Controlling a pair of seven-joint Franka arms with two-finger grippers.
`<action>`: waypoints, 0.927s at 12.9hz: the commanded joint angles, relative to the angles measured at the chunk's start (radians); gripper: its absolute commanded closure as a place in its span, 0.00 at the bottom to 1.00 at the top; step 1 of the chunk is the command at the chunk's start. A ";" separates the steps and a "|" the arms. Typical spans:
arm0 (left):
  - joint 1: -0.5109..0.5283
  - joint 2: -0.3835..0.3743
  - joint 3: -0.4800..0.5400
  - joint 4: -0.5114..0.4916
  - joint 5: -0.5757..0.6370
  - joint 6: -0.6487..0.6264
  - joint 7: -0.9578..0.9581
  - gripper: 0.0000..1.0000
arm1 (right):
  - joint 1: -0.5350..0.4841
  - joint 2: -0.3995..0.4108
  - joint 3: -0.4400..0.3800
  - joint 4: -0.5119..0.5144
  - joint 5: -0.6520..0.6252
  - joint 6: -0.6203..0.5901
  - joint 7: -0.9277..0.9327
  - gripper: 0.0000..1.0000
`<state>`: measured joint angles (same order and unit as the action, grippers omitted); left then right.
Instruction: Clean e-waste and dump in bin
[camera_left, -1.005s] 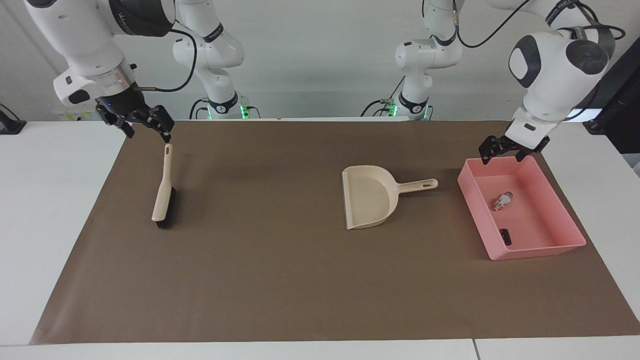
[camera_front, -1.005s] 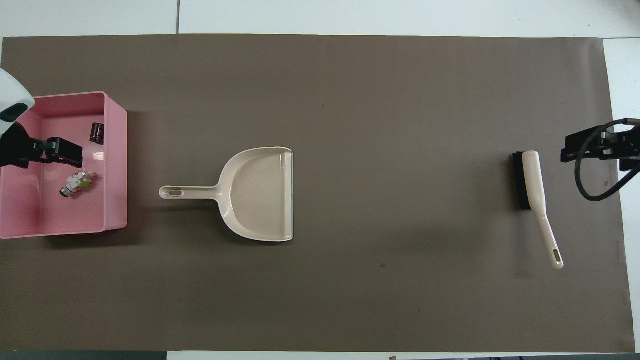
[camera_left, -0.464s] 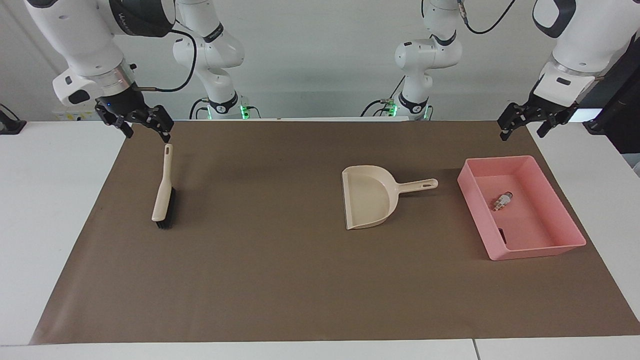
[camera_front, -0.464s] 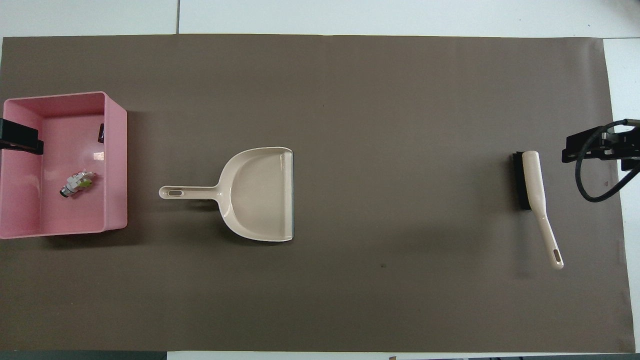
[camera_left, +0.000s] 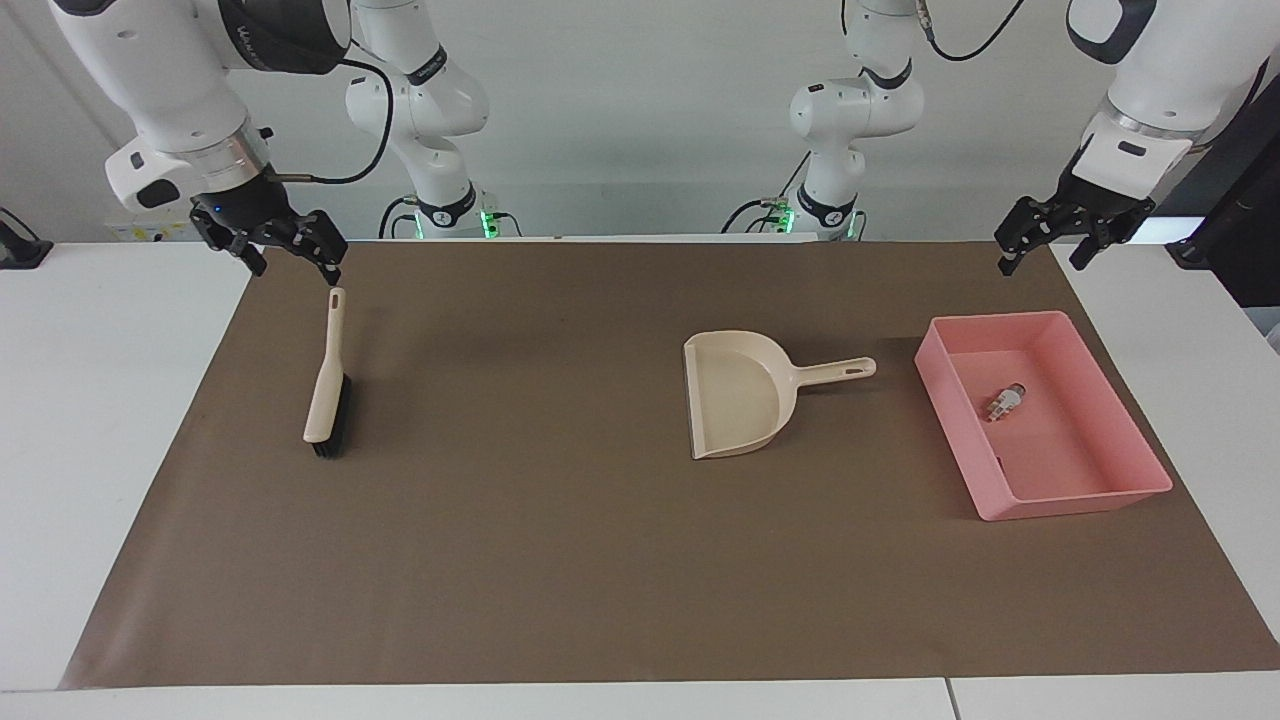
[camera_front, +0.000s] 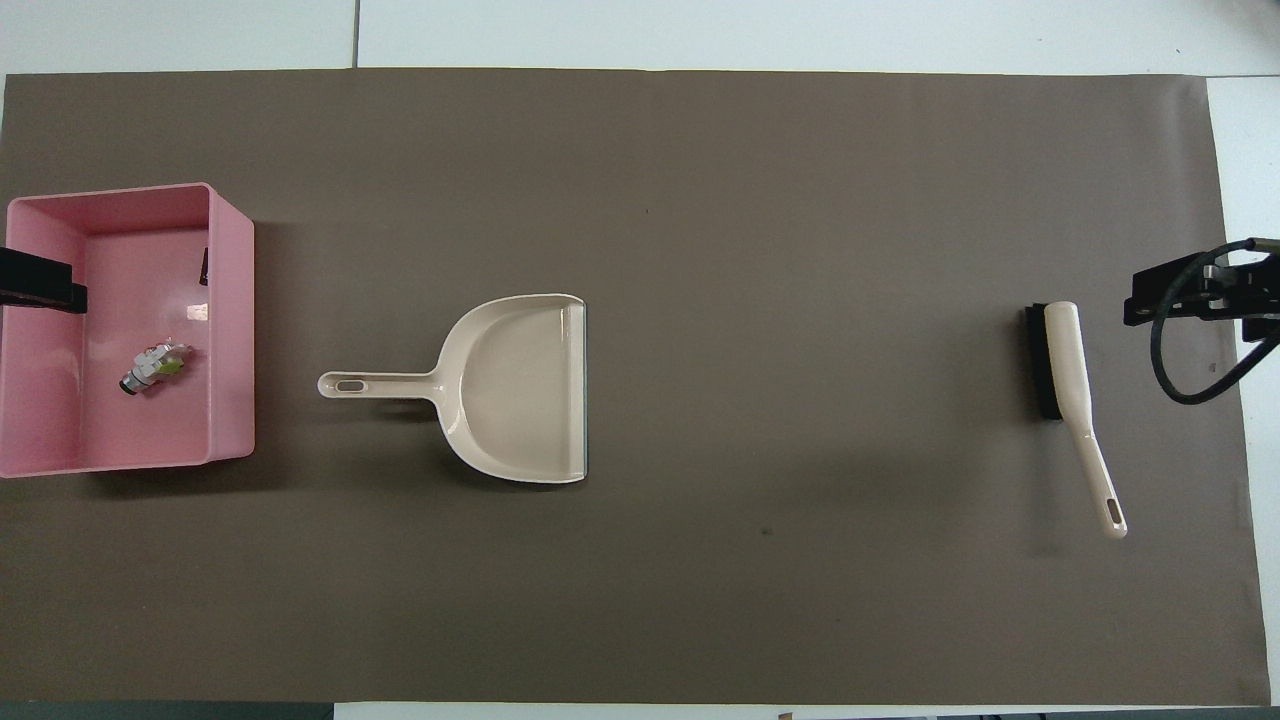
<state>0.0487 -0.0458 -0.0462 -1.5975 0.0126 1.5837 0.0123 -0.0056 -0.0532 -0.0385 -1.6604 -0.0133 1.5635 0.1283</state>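
The pink bin (camera_left: 1075, 497) sits on the brown mat at the left arm's end of the table and also shows in the overhead view (camera_front: 232, 330). The whitish-grey e-waste bit (camera_left: 1003, 402) lies in its middle (camera_front: 152, 367). The black block (camera_front: 203, 266) lies in the bin, tight against the wall on the dustpan's side and mostly hidden by it. My left gripper (camera_left: 1040, 262) is open and empty, raised high over the bin. My right gripper (camera_left: 298, 272) is open and empty, hanging high above the table at the brush's end.
A beige dustpan (camera_left: 735, 395) lies near the mat's middle, its handle pointing at the bin. A beige brush with black bristles (camera_left: 327, 385) lies at the right arm's end. The brown mat (camera_left: 560, 560) covers most of the white table.
My left gripper has lifted higher above the bin. The black block now lies closer against the bin's wall. The right arm has not moved.
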 joint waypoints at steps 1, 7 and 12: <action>0.010 -0.028 0.003 -0.038 -0.019 0.028 0.004 0.02 | -0.004 0.001 0.003 0.002 -0.007 0.007 -0.016 0.00; 0.003 -0.025 0.003 -0.038 -0.014 0.032 -0.005 0.02 | -0.004 0.001 0.003 0.002 -0.007 0.007 -0.016 0.00; -0.003 -0.025 0.003 -0.038 -0.010 0.022 0.000 0.02 | -0.004 0.001 0.003 0.001 -0.007 0.007 -0.016 0.00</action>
<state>0.0489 -0.0459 -0.0457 -1.6035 0.0108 1.5915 0.0124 -0.0056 -0.0531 -0.0385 -1.6604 -0.0133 1.5635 0.1283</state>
